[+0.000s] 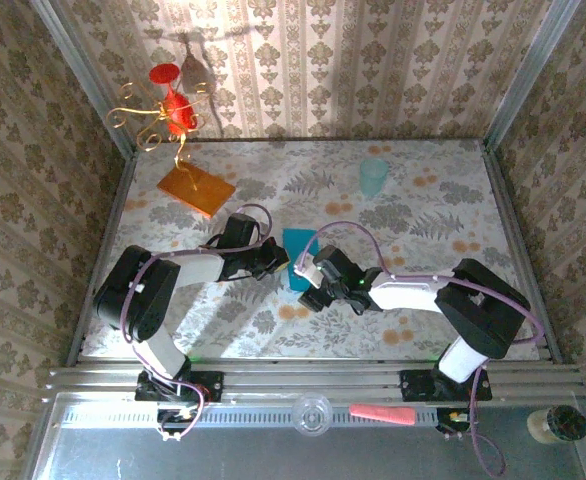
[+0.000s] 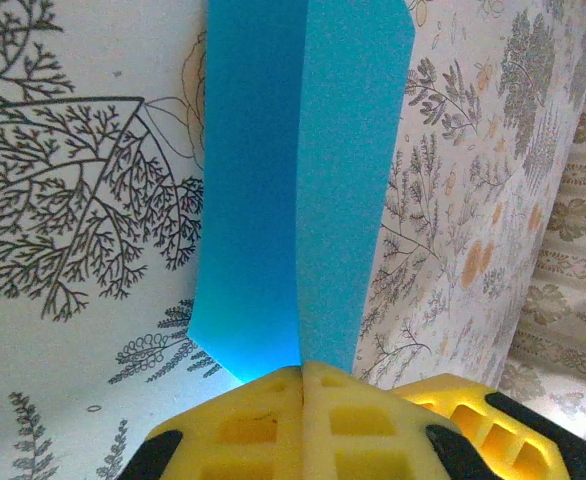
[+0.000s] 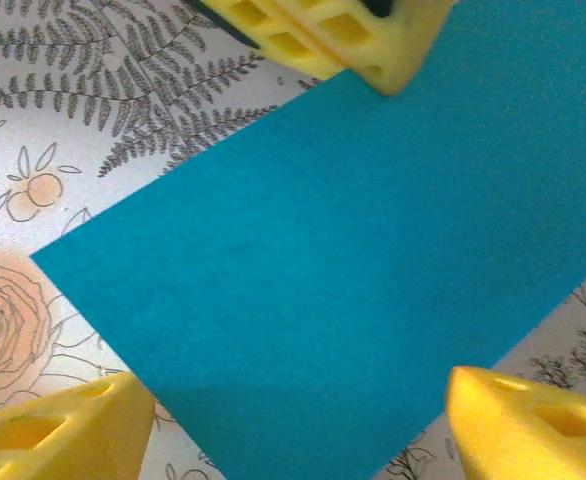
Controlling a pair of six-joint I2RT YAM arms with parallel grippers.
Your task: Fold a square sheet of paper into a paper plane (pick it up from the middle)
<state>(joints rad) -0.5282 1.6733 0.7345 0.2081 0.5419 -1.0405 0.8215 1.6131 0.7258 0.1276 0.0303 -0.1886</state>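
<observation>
The square sheet of paper (image 1: 299,258) is teal-blue and sits mid-table between the two arms. In the left wrist view the sheet (image 2: 303,180) is bent into a V along a centre crease, and its near edge is pinched in my left gripper (image 2: 303,375), which is shut on it. My left gripper (image 1: 278,262) is at the sheet's left side. My right gripper (image 1: 308,282) is at the sheet's near right corner. Its yellow fingers (image 3: 73,425) stand wide apart, so my right gripper (image 3: 293,420) is open over a flat face of the sheet (image 3: 353,250), with nothing held.
An orange slab (image 1: 195,188) lies at the back left. A red and gold wire ornament (image 1: 173,105) stands on it. A pale mint cup (image 1: 373,176) stands at the back right. Patterned walls close in three sides of the table.
</observation>
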